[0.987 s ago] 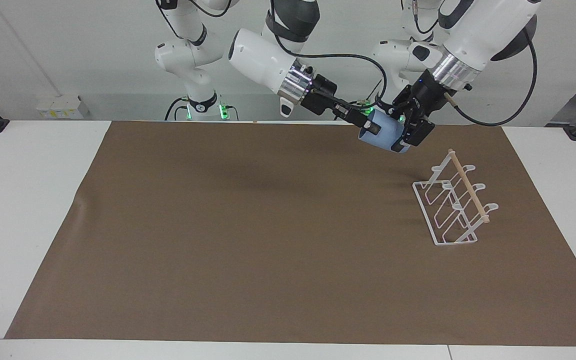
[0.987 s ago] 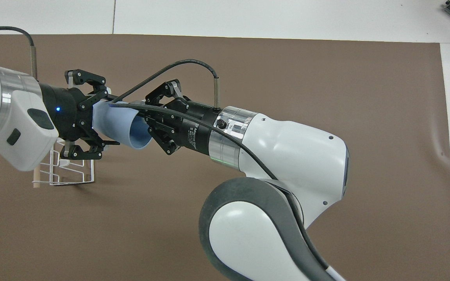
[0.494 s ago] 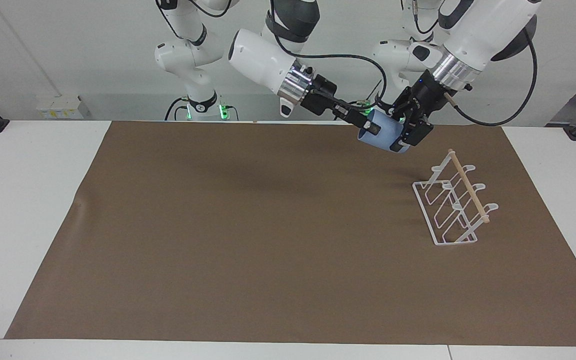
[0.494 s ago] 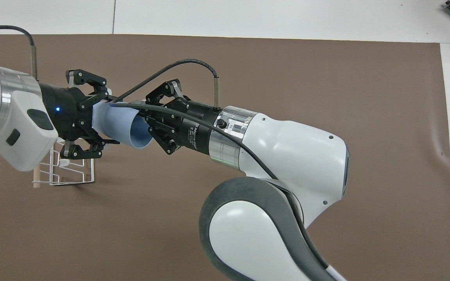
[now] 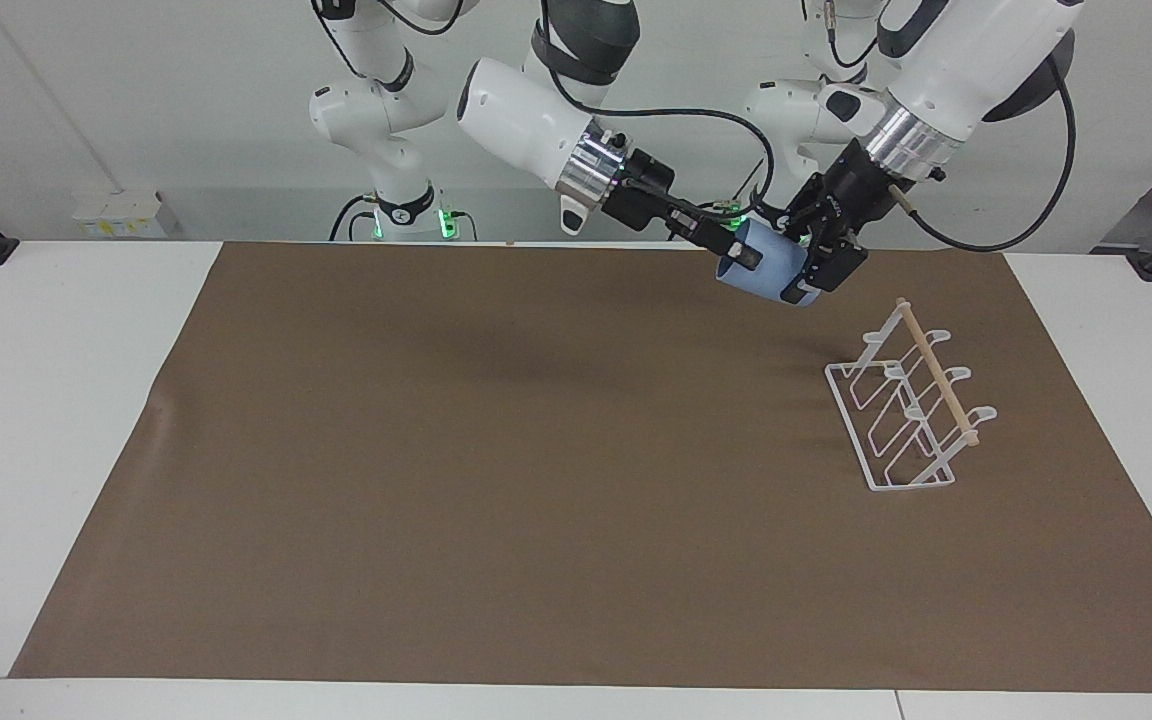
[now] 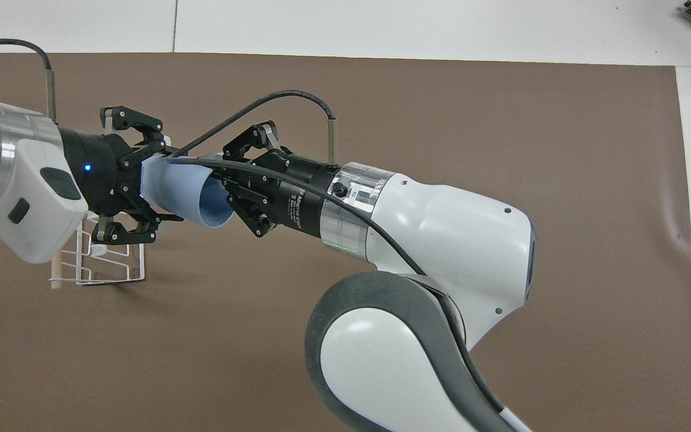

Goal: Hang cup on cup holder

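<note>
Right claw (image 5: 739, 255): reaches in from the right arm's end and pinches the cup (image 5: 766, 272) at its rim. In the overhead view one finger (image 6: 230, 193) seems to enter the mouth.
Cup: light blue, held in the air on its side. The mouth faces the right arm and the closed end faces the left claw (image 5: 811, 270). It hangs over the brown mat (image 5: 496, 450), toward the left arm's end of the worktop (image 5: 66, 400).
Cup interior: a darker blue hollow shows in the overhead view (image 6: 210, 207). Only the claw's finger shows in it.
Left claw: set against the cup's closed end, wrist angled down from above. It is spread wide; whether it is pressed on the cup cannot be told.
Holder (image 5: 901, 420): white wire rack standing on the mat, nearer the robots than the spot under the cup, and apart from the cup. Its looped prongs slant upward.
Dowel (image 5: 936, 370): light wood, lying along the holder's top.
Mat: covers most of the white worktop.
</note>
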Robot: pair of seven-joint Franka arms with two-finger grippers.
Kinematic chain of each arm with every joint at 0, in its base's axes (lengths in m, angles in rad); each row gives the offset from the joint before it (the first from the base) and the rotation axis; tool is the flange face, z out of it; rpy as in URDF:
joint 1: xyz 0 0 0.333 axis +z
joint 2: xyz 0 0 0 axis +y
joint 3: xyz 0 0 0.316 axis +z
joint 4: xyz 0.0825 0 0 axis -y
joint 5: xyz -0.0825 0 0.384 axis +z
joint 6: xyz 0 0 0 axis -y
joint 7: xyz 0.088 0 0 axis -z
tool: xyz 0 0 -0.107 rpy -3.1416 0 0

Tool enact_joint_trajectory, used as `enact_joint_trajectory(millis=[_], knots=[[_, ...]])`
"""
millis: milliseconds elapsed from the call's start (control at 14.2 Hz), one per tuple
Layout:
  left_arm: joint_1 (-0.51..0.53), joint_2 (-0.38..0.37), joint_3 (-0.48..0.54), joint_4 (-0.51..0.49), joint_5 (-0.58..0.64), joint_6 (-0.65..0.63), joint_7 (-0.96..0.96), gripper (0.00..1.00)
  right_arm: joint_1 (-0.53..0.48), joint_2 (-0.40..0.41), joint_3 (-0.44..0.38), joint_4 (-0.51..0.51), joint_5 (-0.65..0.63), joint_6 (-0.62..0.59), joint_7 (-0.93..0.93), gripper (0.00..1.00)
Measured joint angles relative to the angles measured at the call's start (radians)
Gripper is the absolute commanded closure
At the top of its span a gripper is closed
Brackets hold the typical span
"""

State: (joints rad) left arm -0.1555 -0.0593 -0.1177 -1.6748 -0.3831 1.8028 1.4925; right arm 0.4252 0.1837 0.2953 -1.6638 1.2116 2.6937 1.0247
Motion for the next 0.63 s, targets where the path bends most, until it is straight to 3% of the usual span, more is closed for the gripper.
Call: enact_joint_trajectory(millis=[635], knots=[[0.005,0.001,0.004,-0.006,0.002,0.000,-0.003,1.00,0.000,0.000,0.000,0.014,0.000,0.000,0.000,0.49]])
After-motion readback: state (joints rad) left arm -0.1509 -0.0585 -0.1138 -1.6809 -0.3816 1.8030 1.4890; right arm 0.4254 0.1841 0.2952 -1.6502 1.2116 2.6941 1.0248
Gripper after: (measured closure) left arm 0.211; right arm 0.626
